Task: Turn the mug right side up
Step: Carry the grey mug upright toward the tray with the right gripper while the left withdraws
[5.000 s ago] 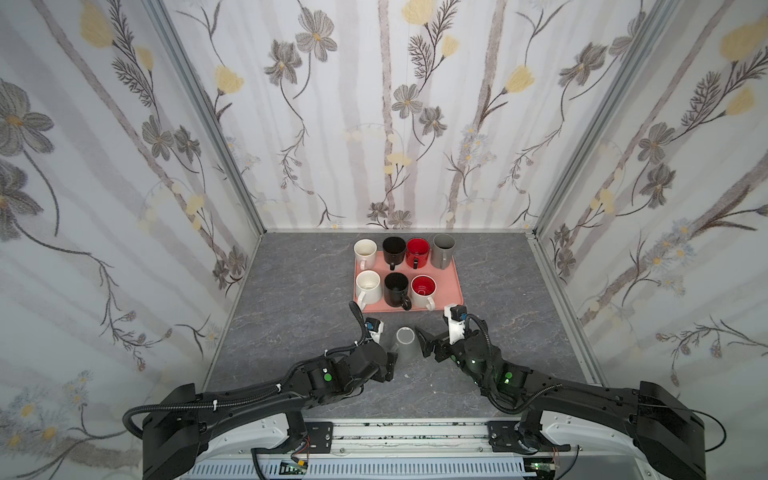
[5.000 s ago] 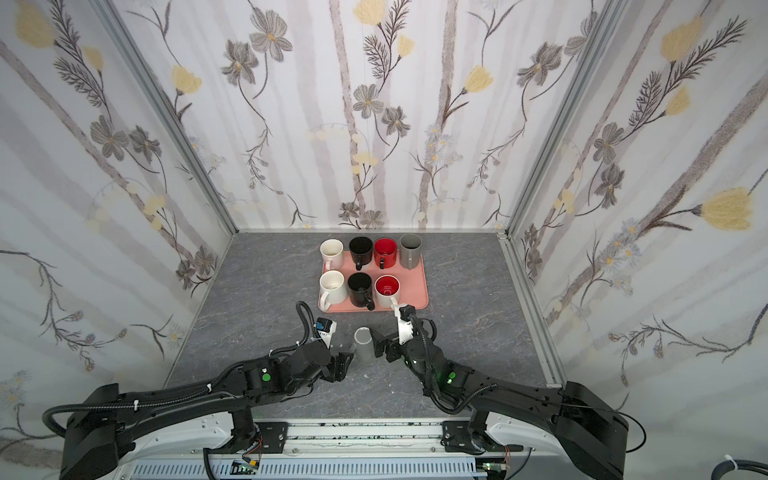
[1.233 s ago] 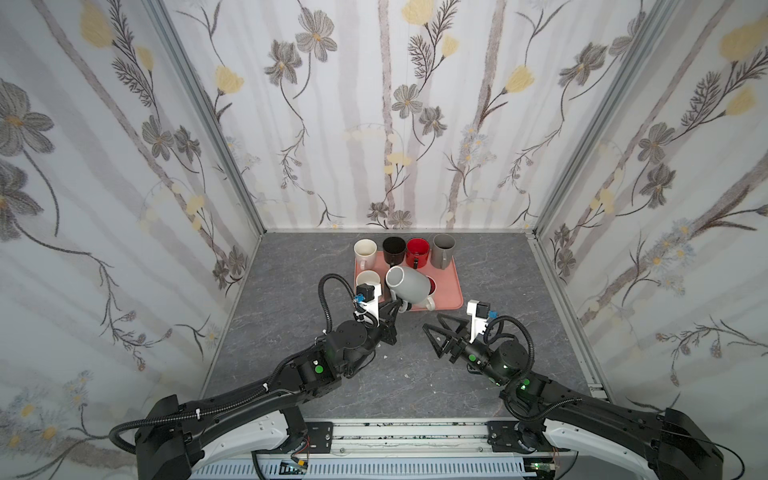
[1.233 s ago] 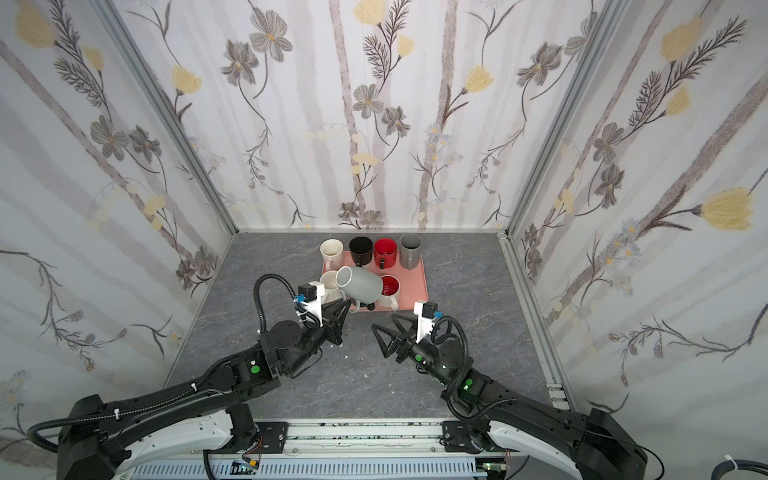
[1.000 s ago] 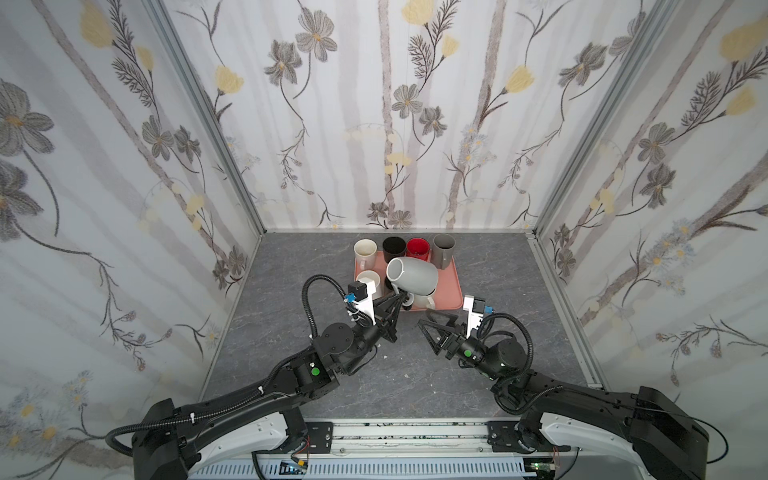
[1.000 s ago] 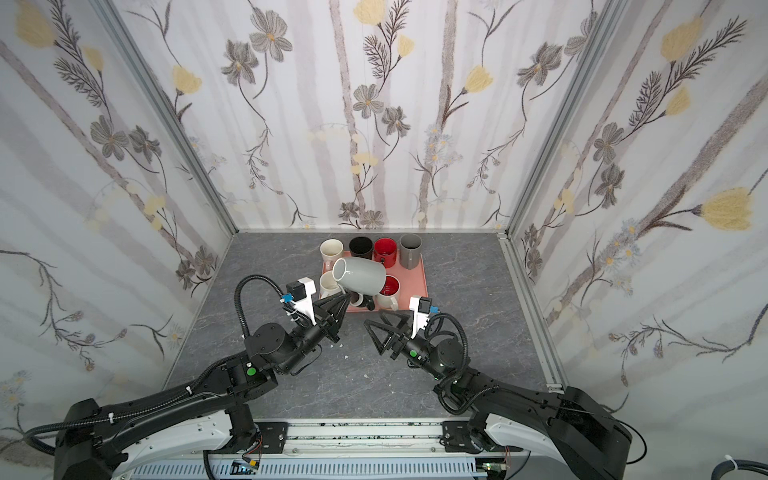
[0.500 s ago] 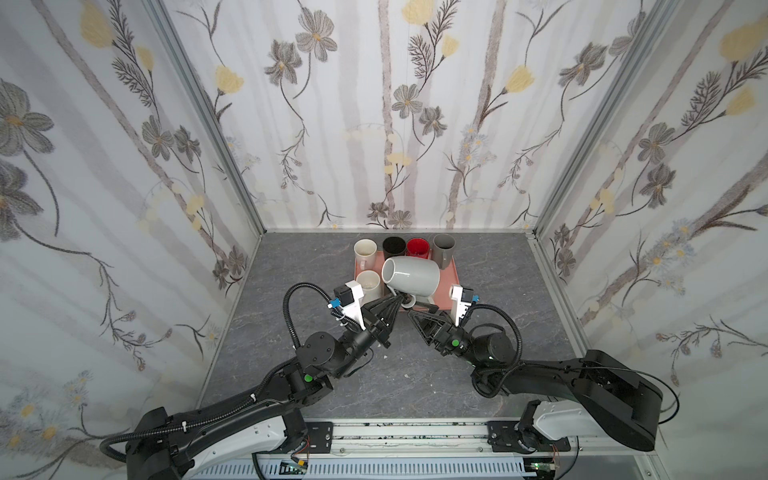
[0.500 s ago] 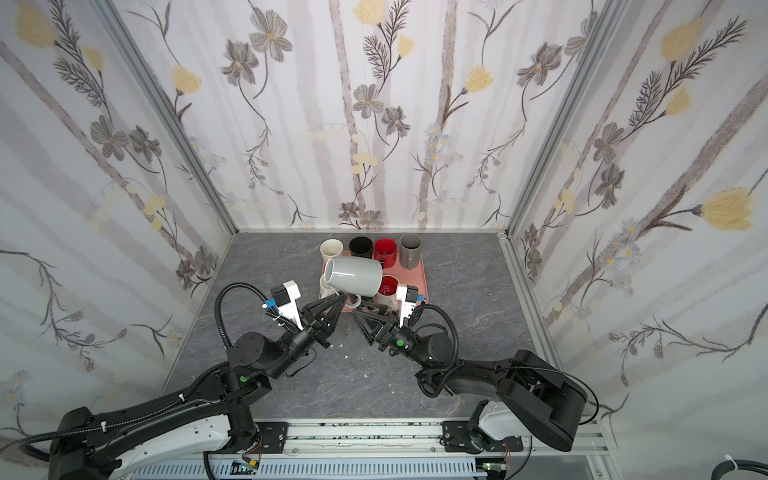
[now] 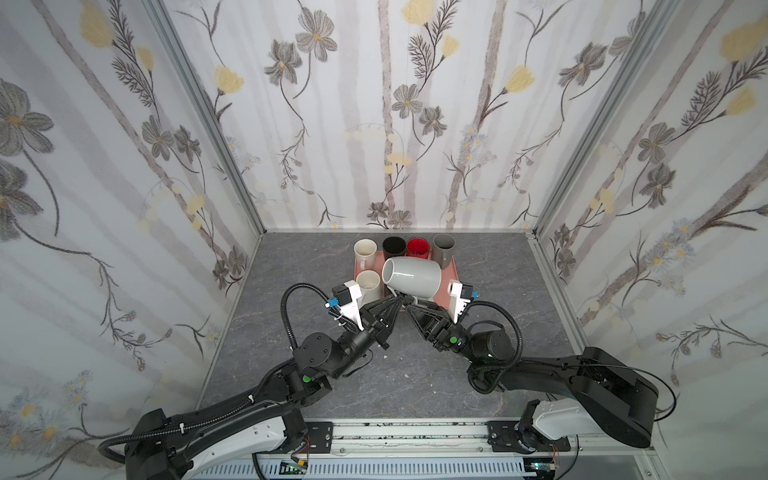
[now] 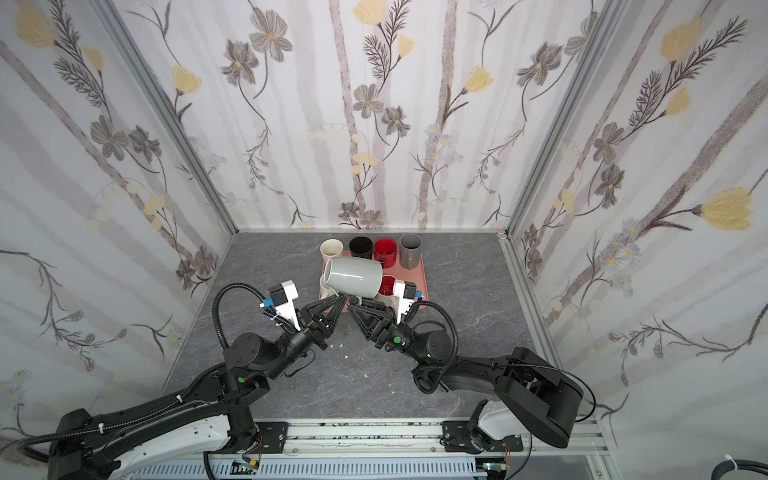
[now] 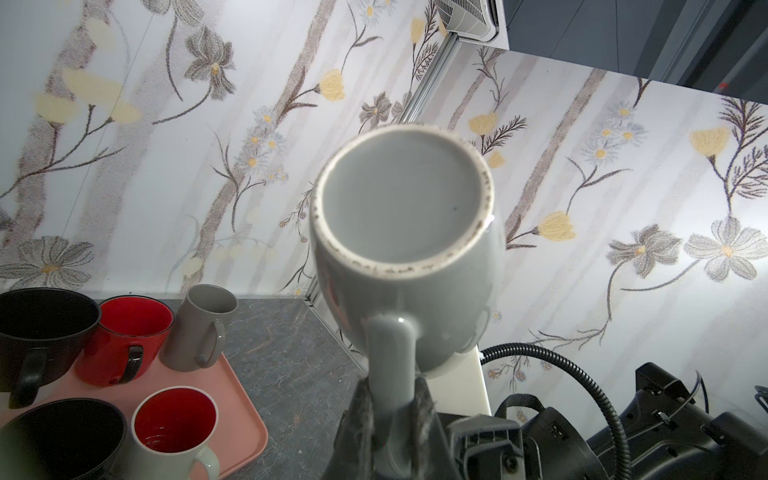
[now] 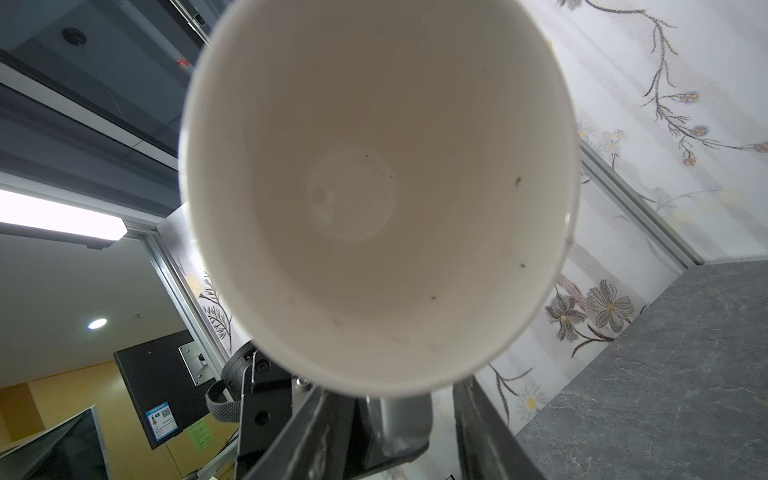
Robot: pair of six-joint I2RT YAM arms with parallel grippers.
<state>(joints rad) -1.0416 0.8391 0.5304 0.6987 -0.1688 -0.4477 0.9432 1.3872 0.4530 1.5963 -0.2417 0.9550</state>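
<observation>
The grey mug (image 9: 413,277) hangs in the air on its side, straight above the tips of both jaws and well clear of the bench (image 9: 316,266). Its handle (image 11: 390,365) points down. The left jaws are clenched on that handle: in the left wrist view the left fingers (image 11: 357,419) press its flanks. The mug's unglazed foot ring faces that camera, so the base lies toward the left arm. The mouth opens toward the right arm, and the right wrist view looks straight into the white inside (image 12: 374,187). The right jaws reach the same handle from the opposite side, their tips almost meeting the left jaws' tips under the mug in both top views. The right fingers (image 12: 316,432) stand parted, one on each side of the handle, with a gap showing beside it, so they straddle it without a grip. Beyond both jaws and below the mug, the pink tray (image 9: 451,270) sits on the bench with upright mugs, among them a red mug (image 9: 417,248) and a tall grey mug (image 9: 444,249)
</observation>
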